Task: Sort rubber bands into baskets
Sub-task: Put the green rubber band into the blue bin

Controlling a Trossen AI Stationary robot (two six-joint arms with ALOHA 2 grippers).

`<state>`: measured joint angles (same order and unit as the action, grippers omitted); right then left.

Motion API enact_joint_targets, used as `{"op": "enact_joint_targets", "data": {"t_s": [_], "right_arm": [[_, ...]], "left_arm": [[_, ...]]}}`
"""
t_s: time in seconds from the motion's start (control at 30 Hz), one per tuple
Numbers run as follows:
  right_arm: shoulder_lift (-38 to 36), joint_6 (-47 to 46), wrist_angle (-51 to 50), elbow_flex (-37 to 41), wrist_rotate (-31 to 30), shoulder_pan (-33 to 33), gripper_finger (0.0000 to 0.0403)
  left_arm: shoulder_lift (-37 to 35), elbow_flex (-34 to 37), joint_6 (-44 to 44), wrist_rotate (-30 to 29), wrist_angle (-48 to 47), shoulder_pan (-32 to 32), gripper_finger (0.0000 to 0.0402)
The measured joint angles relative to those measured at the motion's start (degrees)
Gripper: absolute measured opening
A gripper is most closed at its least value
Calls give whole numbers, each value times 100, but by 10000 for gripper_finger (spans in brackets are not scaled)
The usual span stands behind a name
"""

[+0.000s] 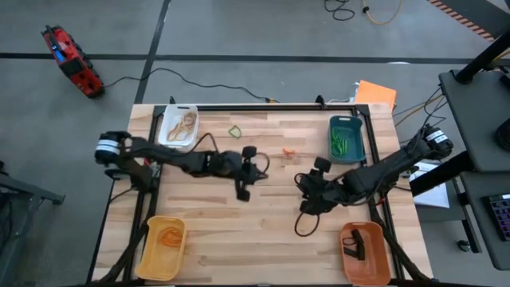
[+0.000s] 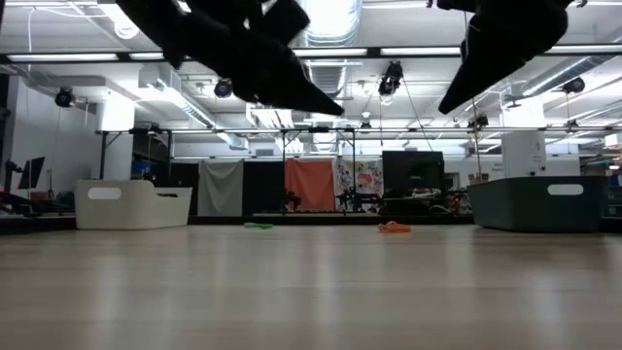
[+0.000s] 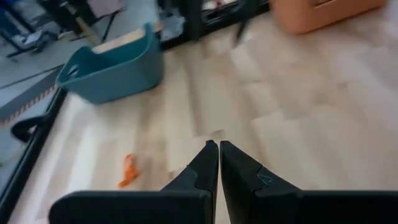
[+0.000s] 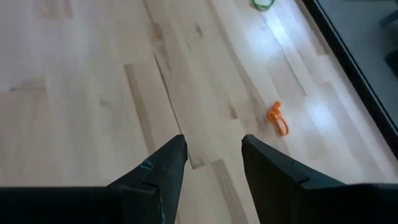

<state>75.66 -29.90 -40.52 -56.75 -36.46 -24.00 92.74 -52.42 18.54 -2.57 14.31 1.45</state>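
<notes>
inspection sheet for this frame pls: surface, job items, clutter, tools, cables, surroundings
Surface: wood table, bare in the middle.
Job's things: white basket holds tan bands; teal basket green ones; yellow basket orange ones; orange basket black ones. Loose on the table: green band, orange band.
Clutter: nothing seen.
Tools: left tool shut, empty, above mid-table; right tool open, empty, above the table right of centre.
Cables: black loop hanging from the right arm; more on the floor.
Surroundings: red device on the floor, desk at right.
</notes>
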Motion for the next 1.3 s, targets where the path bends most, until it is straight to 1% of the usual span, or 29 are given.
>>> {"op": "enact_joint_targets", "data": {"t_s": [0.13, 0.27, 0.33, 0.4, 0.43, 0.47, 0.57, 0.63, 0.77, 0.87, 0.93, 1.0, 1.07, 1.17, 1.3], "right_arm": [[-51, -1, 45, 105, -249, -142, 146], [-137, 3, 382, 337, -533, -210, 142], [-138, 39, 666, 456, -572, -200, 139], [-138, 122, 1017, 562, -583, -187, 139], [-134, 183, 1219, 610, -601, -187, 139], [-131, 250, 1412, 650, -600, -186, 139], [-131, 333, 1676, 700, -571, -193, 141], [-131, 332, 1753, 699, -569, -194, 141], [-131, 297, 1888, 645, -577, -187, 141], [-131, 309, 2051, 645, -578, -187, 137], [-131, 299, 2071, 645, -576, -187, 134], [-131, 296, 2073, 645, -569, -187, 132], [-131, 296, 2108, 645, -565, -187, 129], [-131, 303, 2127, 645, -565, -187, 125], [-131, 393, 2154, 645, -567, -187, 119]], "left_arm": [[278, -5, 149, 48, 316, -322, 0], [334, 35, 193, -84, 343, -258, 0], [313, 117, 182, -105, 280, -232, 0], [271, 225, -12, -143, 254, -238, 0], [240, 275, -178, -252, 203, -251, 0], [212, 307, -352, -482, 126, -264, 0], [136, 342, -739, -1416, -607, -273, 0], [129, 350, -936, -1651, -1015, -285, 0], [66, 350, -1134, -1619, -1318, -423, 0], [-36, 350, -1152, -1541, -1455, -672, 0], [-179, 350, -1161, -1094, -1604, -888, 0], [-312, 337, -1176, -444, -1788, -1113, 0], [-424, 337, -1264, -44, -2065, -1321, 0], [-546, 337, -1574, -37, -2364, -1589, 0], [-540, 337, -1770, -146, -2436, -1839, 0]]}}
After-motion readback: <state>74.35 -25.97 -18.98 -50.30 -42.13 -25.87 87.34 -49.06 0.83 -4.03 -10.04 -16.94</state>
